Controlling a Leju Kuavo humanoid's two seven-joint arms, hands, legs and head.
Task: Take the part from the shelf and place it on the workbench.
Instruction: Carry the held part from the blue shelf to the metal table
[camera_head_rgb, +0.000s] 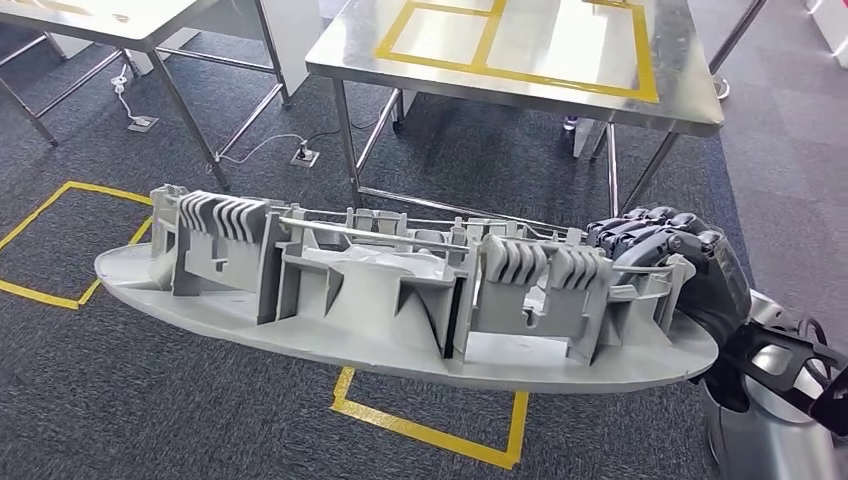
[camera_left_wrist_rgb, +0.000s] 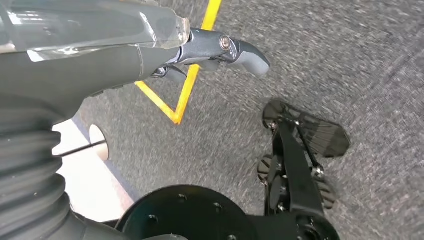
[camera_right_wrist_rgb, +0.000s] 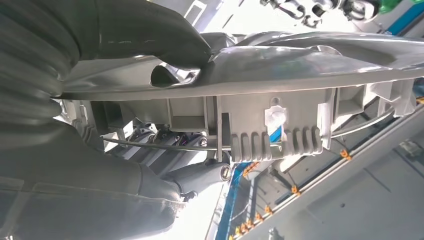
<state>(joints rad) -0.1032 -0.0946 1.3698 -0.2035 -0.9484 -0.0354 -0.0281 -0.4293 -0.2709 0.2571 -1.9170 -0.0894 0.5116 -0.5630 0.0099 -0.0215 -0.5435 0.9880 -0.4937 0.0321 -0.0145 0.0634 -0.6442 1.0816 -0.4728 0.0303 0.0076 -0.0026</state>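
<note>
Part (camera_head_rgb: 400, 290), a long grey moulded plastic piece with ribbed blocks and a thin metal rod along its upper side, was held in the air above the dark carpeted floor (camera_head_rgb: 150, 400), stretched out sideways from the right hand (camera_head_rgb: 660, 255) towards the robot's left. One end of the part was clamped by the right hand, whose dark fingers (camera_head_rgb: 640, 232) were curled over the upper edge there. In the right wrist view the same grip was seen from close behind: the thick grey thumb (camera_right_wrist_rgb: 150, 35) was pressed on the smooth outer face of the part, while the darker fingers (camera_right_wrist_rgb: 170, 140) were wrapped round the ribbed side by the rod.

A steel desk (camera_head_rgb: 520, 85) marked with yellow tape was seen beyond the part, well apart from the hand, and a second desk (camera_head_rgb: 110, 25) further to the left. Yellow tape outlines (camera_head_rgb: 430, 430) were laid on the carpet below the part.

The left hand (camera_left_wrist_rgb: 220, 50) was seen hanging over the carpet with nothing in it; whether its fingers were spread or curled could not be told.
</note>
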